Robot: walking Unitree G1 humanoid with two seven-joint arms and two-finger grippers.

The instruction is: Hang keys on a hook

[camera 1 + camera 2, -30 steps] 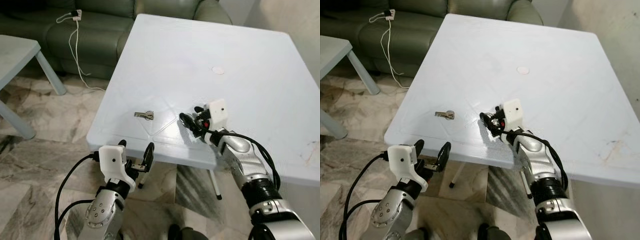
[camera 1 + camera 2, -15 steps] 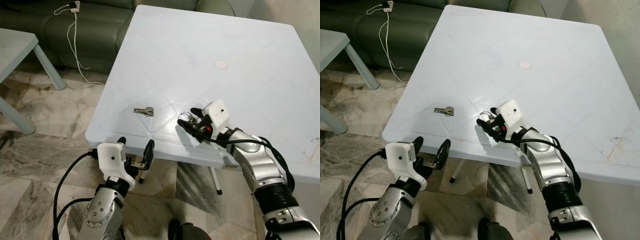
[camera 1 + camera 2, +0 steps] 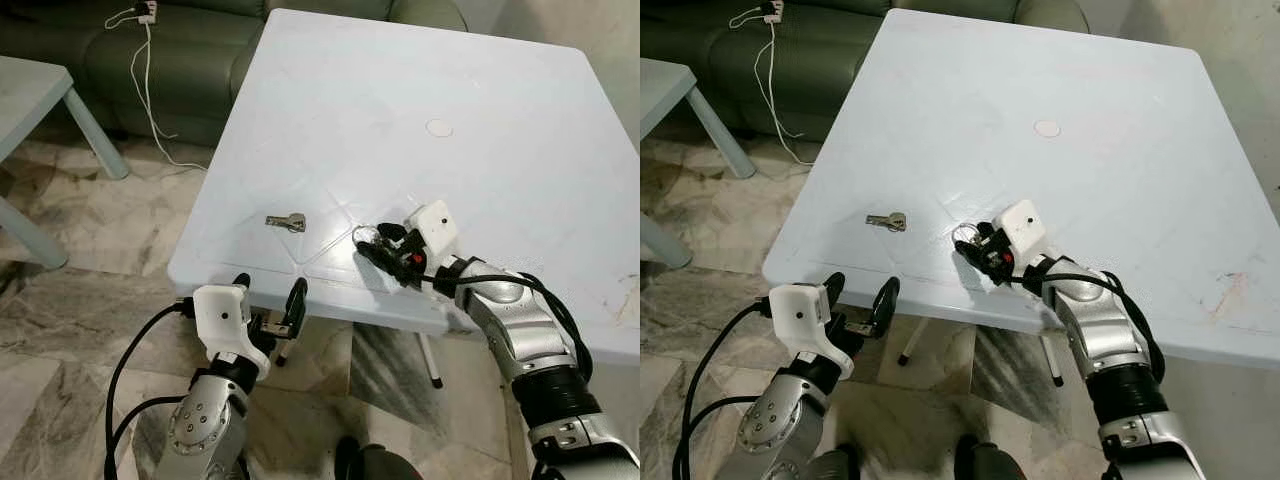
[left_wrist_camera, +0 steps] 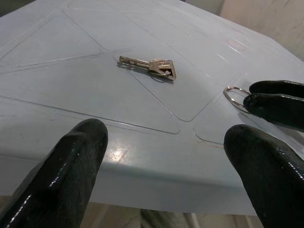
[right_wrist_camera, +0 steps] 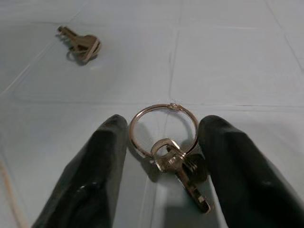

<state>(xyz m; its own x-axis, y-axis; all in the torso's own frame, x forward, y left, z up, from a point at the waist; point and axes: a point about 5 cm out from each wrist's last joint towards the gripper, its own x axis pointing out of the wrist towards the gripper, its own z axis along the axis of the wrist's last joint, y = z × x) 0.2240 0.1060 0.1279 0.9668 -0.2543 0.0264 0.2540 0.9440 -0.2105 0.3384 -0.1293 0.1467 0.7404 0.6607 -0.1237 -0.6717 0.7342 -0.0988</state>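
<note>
Left gripper (image 3: 268, 306) hangs just in front of the table (image 3: 420, 80) edge, its 2 fingers spread and holding nothing. A loose key (image 3: 287, 222) lies flat on the tabletop near that edge, thin dull metal. Further right, the right gripper (image 5: 164, 156) has its 2 glossy black fingers closed on the key ring (image 5: 164, 129), holding it between them. The ring is shiny wire with a small key on it. I'd have closed on the key itself, since thin round wire on slick plastic was likely to skate away.
</note>
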